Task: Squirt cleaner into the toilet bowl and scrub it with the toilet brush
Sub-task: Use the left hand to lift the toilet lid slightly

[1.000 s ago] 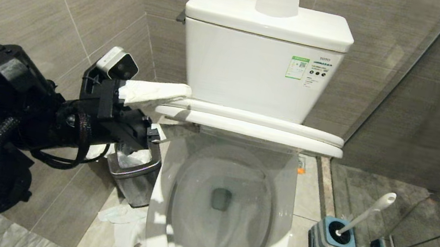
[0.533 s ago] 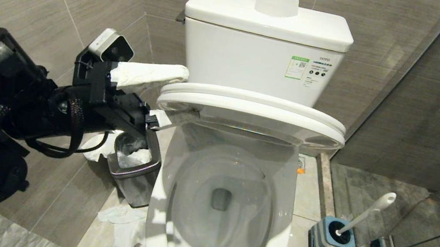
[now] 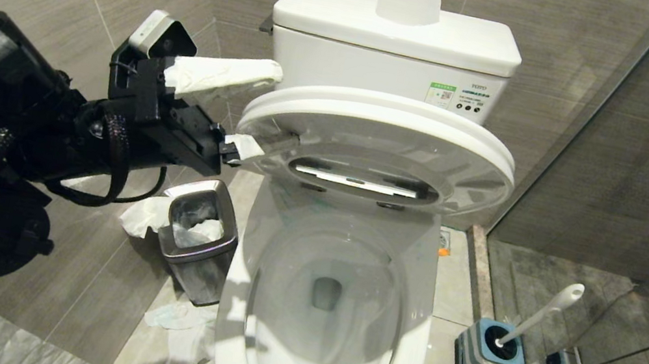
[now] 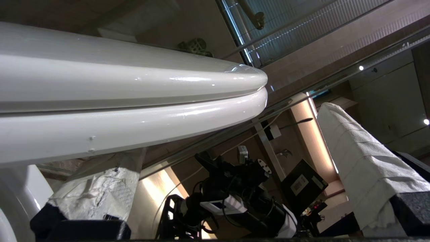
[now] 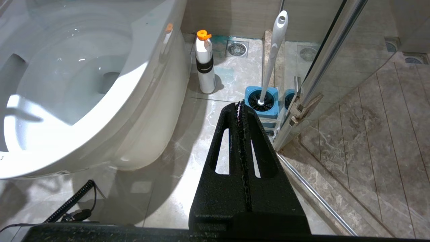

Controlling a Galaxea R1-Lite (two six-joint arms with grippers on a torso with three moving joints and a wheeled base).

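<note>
One steel bin (image 3: 198, 233) beside toilet bowl (image 3: 323, 314)

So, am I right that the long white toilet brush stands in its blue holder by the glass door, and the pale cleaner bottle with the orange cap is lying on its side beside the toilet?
Not quite: the pale cleaner bottle with the orange cap stands upright on the floor beside the white ceramic toilet bowl, as the right wrist view shows. The long white toilet brush does stand in its blue holder by the glass door.
</note>
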